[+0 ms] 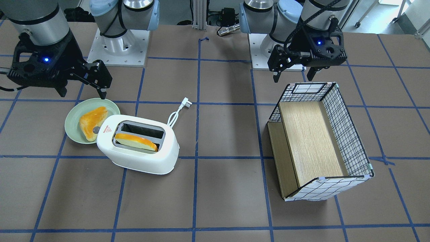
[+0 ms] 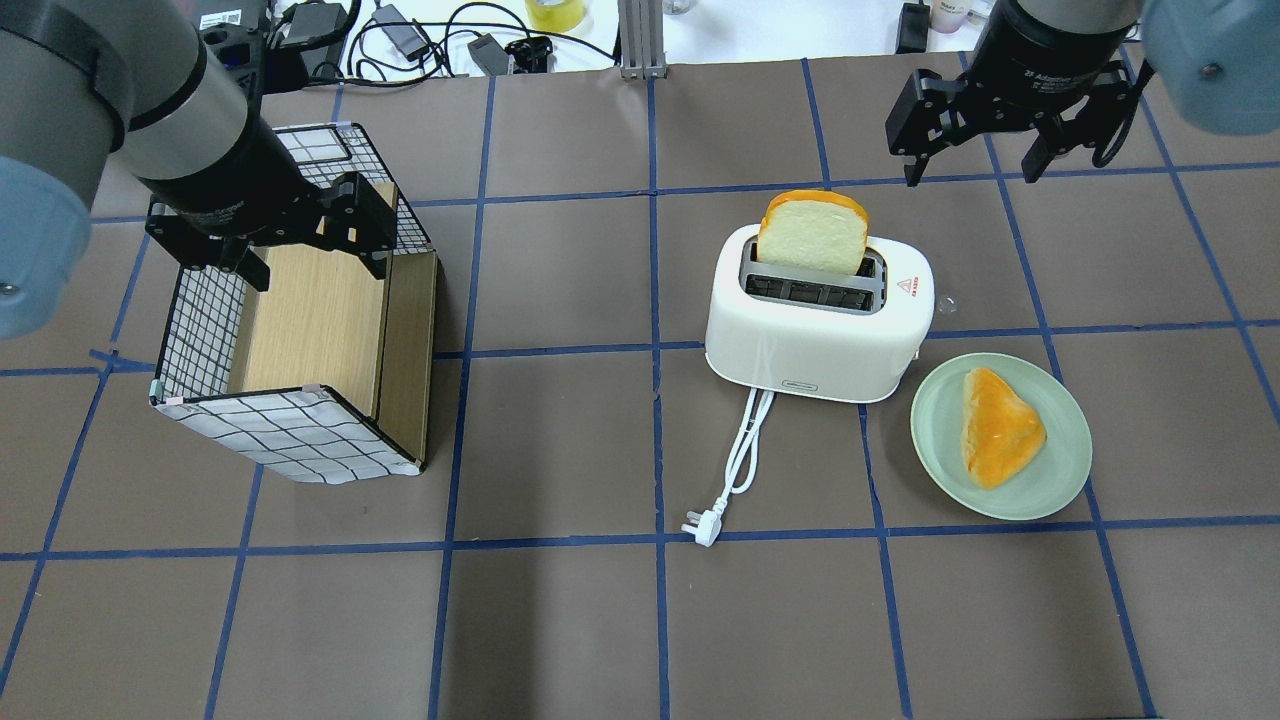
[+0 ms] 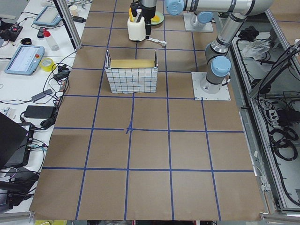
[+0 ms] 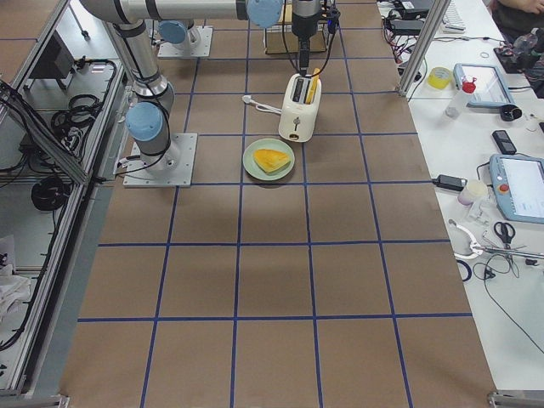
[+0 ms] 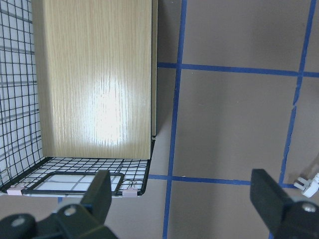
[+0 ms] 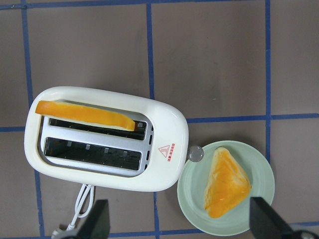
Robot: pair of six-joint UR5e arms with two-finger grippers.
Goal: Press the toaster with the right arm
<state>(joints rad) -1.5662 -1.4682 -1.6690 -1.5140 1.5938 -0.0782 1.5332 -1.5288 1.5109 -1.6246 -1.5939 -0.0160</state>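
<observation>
The white toaster stands on the table with a bread slice upright in its far slot. Its small grey lever sticks out of the end next to the red triangle mark. Its cord and plug lie loose in front. My right gripper is open and empty, raised beyond the toaster's lever end, touching nothing. In the right wrist view the toaster and lever lie below the open fingers. My left gripper is open and empty above the wire basket.
A pale green plate with a triangular orange-crusted bread piece sits beside the toaster's lever end. The wire basket with a wooden bottom stands upright on the left side. Blue tape lines grid the brown table.
</observation>
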